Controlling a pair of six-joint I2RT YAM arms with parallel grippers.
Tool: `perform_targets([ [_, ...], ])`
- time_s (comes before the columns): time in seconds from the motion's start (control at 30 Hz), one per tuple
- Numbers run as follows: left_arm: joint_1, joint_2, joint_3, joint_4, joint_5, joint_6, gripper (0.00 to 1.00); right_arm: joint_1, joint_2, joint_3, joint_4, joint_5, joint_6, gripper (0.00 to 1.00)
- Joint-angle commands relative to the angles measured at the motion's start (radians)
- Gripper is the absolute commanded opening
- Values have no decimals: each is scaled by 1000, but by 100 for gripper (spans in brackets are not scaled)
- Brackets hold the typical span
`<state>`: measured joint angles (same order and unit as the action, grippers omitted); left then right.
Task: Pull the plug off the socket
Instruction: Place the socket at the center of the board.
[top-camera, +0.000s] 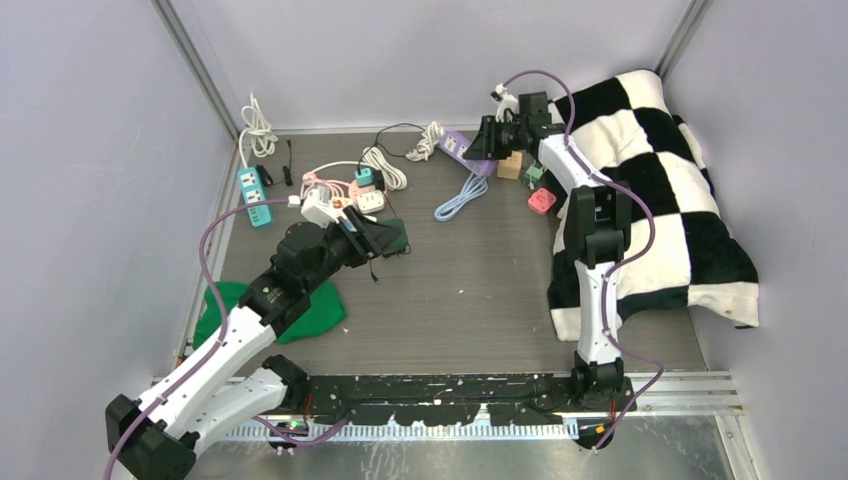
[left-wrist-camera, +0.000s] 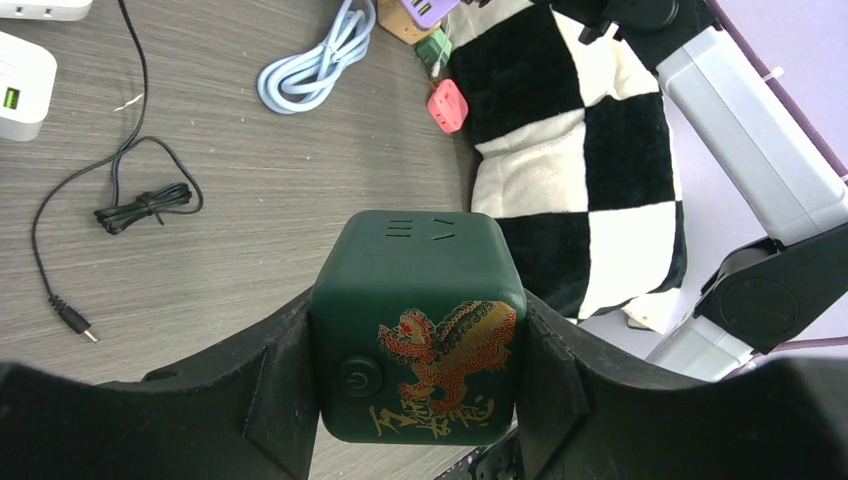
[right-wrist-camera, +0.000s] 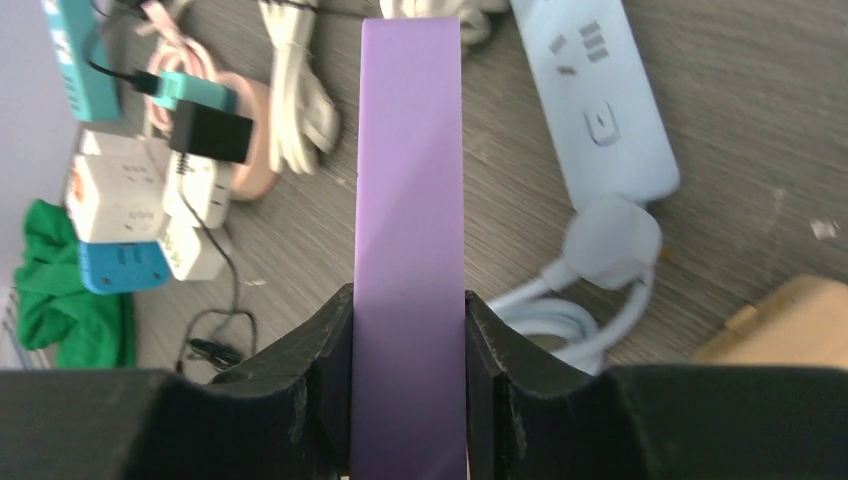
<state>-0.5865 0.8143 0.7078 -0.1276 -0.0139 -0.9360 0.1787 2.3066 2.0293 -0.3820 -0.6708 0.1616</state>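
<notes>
My left gripper (top-camera: 392, 238) is shut on a dark green cube socket (left-wrist-camera: 415, 290) with a gold and red lion print and a power button, held well above the table; no plug shows in its visible faces. The cube also shows in the top view (top-camera: 398, 236). My right gripper (top-camera: 487, 140) is shut on a long purple power strip (right-wrist-camera: 410, 150) at the back of the table, seen in the top view (top-camera: 458, 146). Its visible face has white outlets. A black plug (right-wrist-camera: 210, 132) sits in a white cube socket (right-wrist-camera: 120, 195) at the left.
A black-and-white checkered blanket (top-camera: 660, 180) covers the right side. A green cloth (top-camera: 300, 310) lies at the left front. A teal power strip (top-camera: 253, 195), white cables, a light blue power strip (right-wrist-camera: 600, 100) with coiled cord (top-camera: 460, 195), a pink cube (top-camera: 541, 201) and a thin black cable (left-wrist-camera: 140, 200) lie about.
</notes>
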Motion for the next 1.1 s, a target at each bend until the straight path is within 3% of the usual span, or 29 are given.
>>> perform_targets([
  [0.0, 6, 54, 28, 120, 57, 1, 0, -2, 37, 10, -138, 41, -125, 32],
  [0.17, 6, 153, 53, 225, 161, 15, 0, -3, -47, -19, -235, 32, -228, 71],
  [0.27, 6, 205, 70, 260, 197, 12, 0, -5, -107, -11, -296, 77, -282, 86],
  [0.43, 6, 269, 50, 374, 251, -48, 0, -21, -254, -54, -399, 100, -433, 91],
  [0.47, 6, 281, 43, 398, 262, -65, 0, -21, -297, -84, -420, 96, -487, 98],
  [0.67, 27, 328, 25, 499, 389, -142, 0, -21, -620, -382, -452, -18, -811, 100],
  [0.73, 38, 339, 32, 506, 421, -162, 0, -22, -652, -416, -492, -120, -794, 100],
  [0.8, 44, 355, 40, 525, 452, -188, 0, -22, -643, -435, -481, -337, -554, 100],
  [0.83, 45, 369, 45, 542, 471, -203, 0, -16, -629, -436, -537, -496, -566, 100],
  [0.87, 45, 385, 53, 557, 492, -221, 0, 4, -623, -426, -648, -595, -691, 100],
  [0.93, 45, 431, 73, 583, 533, -271, 0, 77, -668, -425, -889, -508, -1078, 100],
  [0.97, 45, 451, 82, 594, 551, -294, 0, 106, -716, -469, -854, -413, -1109, 100],
  [1.0, 45, 471, 89, 607, 562, -321, 0, 118, -763, -536, -705, -342, -1029, 100],
  [1.07, 44, 506, 94, 649, 580, -372, 0, 116, -818, -613, -635, -266, -952, 100],
])
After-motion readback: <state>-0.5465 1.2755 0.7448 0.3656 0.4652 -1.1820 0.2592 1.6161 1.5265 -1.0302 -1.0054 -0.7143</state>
